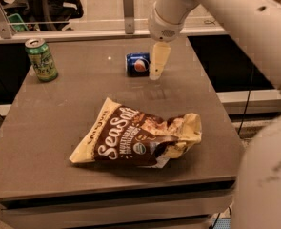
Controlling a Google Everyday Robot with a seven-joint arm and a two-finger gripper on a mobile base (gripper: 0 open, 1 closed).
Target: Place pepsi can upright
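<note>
The pepsi can (pixel 137 64), dark blue with a round red-white-blue logo, lies on its side at the back middle of the grey table (pixel 59 118). My gripper (pixel 157 66) hangs from the white arm, pointing down, right at the can's right end and partly covering it. Its pale yellow fingers overlap from this angle. Whether it touches the can I cannot tell.
A green can (pixel 41 59) with yellowish print stands upright at the back left. A brown and cream Sea Salt snack bag (pixel 137 137) lies in the front middle. A rail with metal posts (pixel 128 11) runs behind the table. The table's right edge drops off well to the right of the gripper.
</note>
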